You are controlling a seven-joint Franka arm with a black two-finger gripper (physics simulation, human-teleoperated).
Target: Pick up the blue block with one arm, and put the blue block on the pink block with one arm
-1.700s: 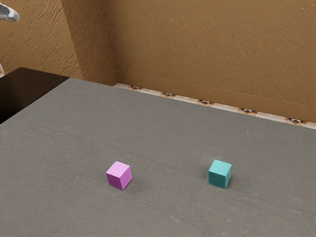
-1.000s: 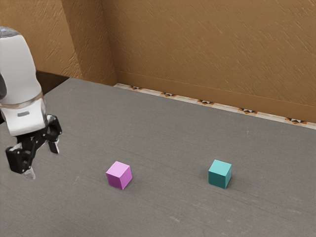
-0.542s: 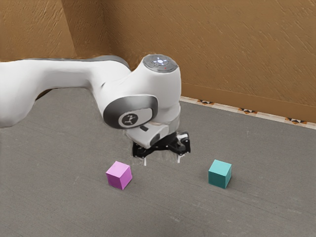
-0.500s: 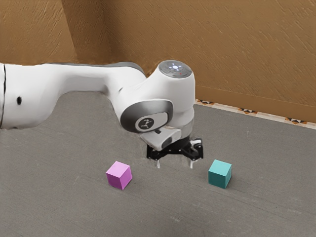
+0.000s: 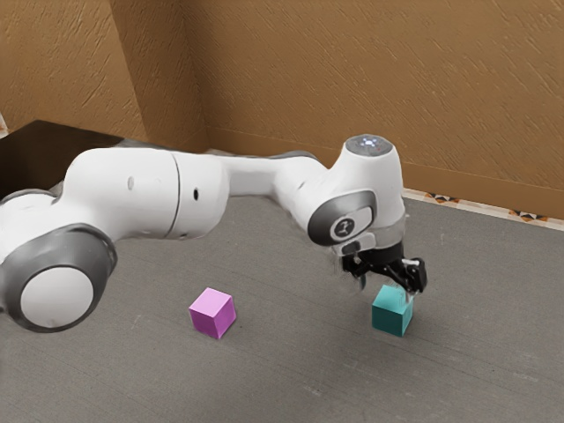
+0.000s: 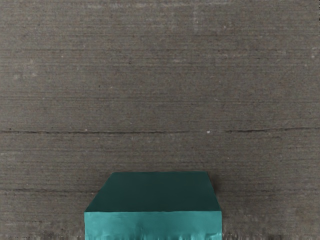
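The blue block (image 5: 392, 317), a teal-blue cube, rests on the grey table (image 5: 291, 379) toward the exterior view's right. My gripper (image 5: 388, 286) hovers directly over it, open, with one fingertip at each side of the cube's top edge and neither touching it. In the wrist view the blue block (image 6: 152, 210) sits just beneath my hand. The pink block (image 5: 212, 313) lies on the table well off toward the exterior view's left, apart from arm and gripper.
A black box-like surface (image 5: 44, 145) stands at the table's far left corner, partly behind my arm. A brown wall (image 5: 397, 79) runs along the back edge. Bare tabletop stretches between the two blocks and in front of them.
My arm has swung in from the exterior view's left, passed over the pink block and reached above the blue block. Neither block has moved.
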